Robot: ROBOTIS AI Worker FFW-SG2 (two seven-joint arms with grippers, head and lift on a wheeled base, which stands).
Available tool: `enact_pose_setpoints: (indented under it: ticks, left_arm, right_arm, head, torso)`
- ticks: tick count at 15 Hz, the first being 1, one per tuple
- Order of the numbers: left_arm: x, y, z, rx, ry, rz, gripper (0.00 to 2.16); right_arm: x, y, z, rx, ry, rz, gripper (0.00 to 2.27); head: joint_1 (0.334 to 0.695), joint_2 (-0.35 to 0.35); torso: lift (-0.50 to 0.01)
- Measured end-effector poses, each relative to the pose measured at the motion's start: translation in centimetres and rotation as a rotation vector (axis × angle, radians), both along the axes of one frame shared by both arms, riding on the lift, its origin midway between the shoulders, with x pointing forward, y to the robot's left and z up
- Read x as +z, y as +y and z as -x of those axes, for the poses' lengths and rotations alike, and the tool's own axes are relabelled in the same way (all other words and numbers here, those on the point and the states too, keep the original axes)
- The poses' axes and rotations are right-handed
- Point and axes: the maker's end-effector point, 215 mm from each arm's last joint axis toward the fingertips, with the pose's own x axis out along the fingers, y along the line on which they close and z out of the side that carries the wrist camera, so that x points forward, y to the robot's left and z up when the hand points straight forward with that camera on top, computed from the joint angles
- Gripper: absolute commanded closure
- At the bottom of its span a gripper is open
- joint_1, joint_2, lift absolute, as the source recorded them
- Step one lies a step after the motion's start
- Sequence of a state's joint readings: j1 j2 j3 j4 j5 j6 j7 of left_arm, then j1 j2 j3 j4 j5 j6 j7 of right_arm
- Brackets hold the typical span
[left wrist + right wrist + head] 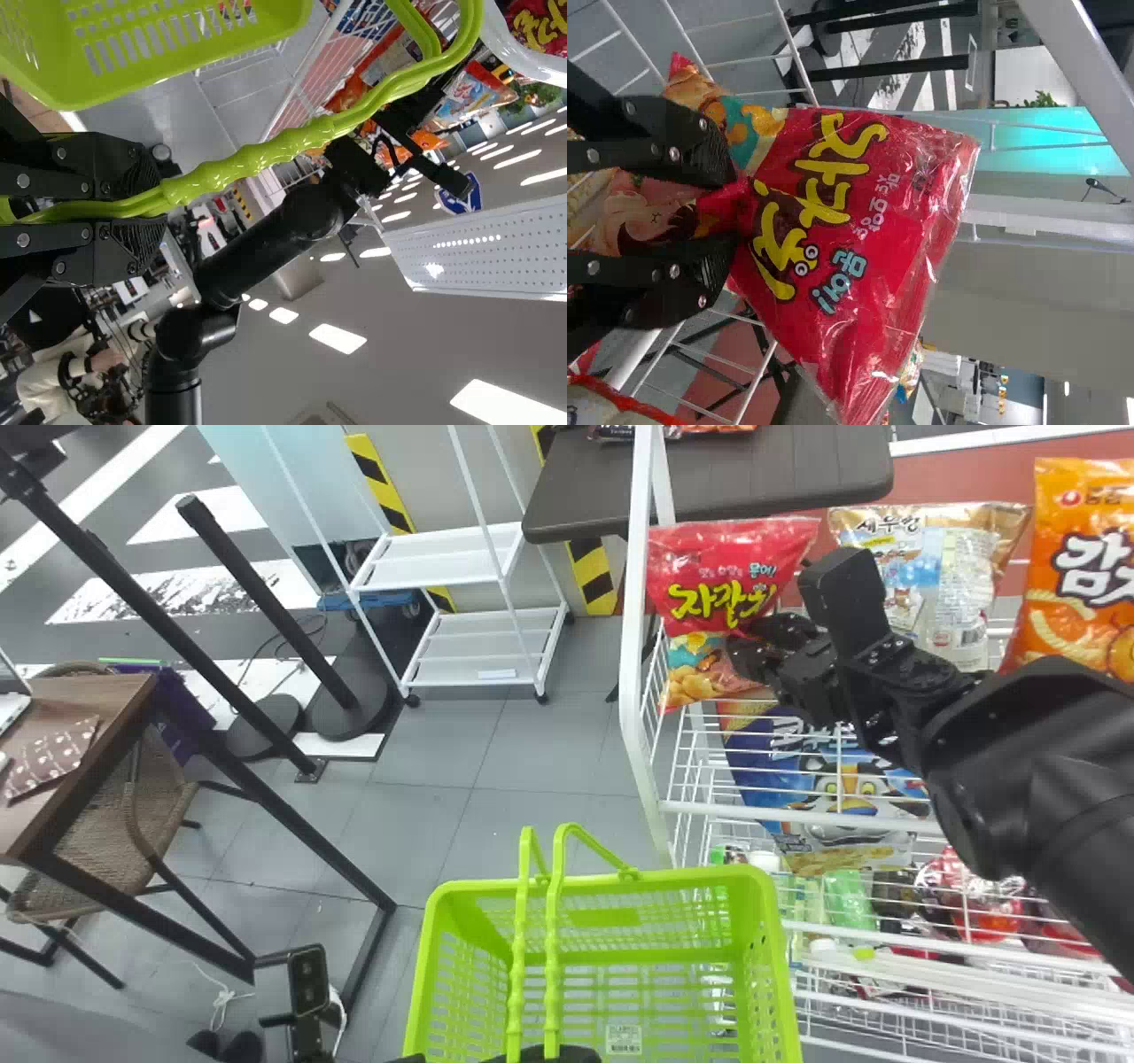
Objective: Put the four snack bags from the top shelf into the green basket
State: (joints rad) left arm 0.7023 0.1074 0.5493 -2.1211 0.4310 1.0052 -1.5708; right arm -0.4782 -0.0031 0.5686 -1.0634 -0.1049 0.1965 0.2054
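Observation:
In the head view my right gripper (753,646) is at the lower right side of the red snack bag (722,589), at the left end of the rack's top. My right gripper (726,211) is shut on the red bag (850,230), whose film bunches between the fingers. The gold-and-blue bag (943,593) and the orange bag (1085,576) stand farther right. The green basket (598,881) is at bottom centre, with my left gripper (540,1053) at its handles. My left gripper (146,208) is shut on the green handle (292,142) of the basket (168,40).
The white wire rack (651,806) runs along the right side. Behind its wires are a blue bag (824,788) and several lower items. A dark table (709,487) stands behind the rack, a white cart (443,562) at back centre. Grey floor (425,779) lies left of the rack.

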Motion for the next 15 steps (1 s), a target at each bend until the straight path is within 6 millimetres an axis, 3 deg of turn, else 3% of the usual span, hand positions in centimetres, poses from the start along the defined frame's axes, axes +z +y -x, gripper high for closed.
enact_pose_setpoints:
  ticks: [4, 9, 13, 15]
  left_arm:
    - [0.0, 0.2, 0.0, 0.006, 0.003, 0.004, 2.15]
    - [-0.1, 0.5, 0.0, 0.006, 0.007, 0.008, 2.15]
    - [-0.2, 0.9, 0.0, 0.005, 0.009, 0.008, 2.15]
    - [-0.2, 1.0, -0.1, 0.004, 0.008, 0.007, 2.15]
  right_arm:
    - [0.4, 0.4, 0.9, 0.012, -0.017, -0.036, 2.25]
    - [3.5, 1.3, 2.4, 0.034, -0.092, -0.132, 2.25]
    - [6.8, 1.8, 4.7, 0.031, -0.139, -0.211, 2.25]
    - [7.5, 1.9, 6.0, 0.029, -0.140, -0.227, 2.25]
  head:
    - [0.695, 0.350]
    - [0.695, 0.350]
    - [0.695, 0.350]
    - [0.695, 0.350]
  torso:
    - [0.000]
    - [0.000]
    - [0.000]
    - [0.000]
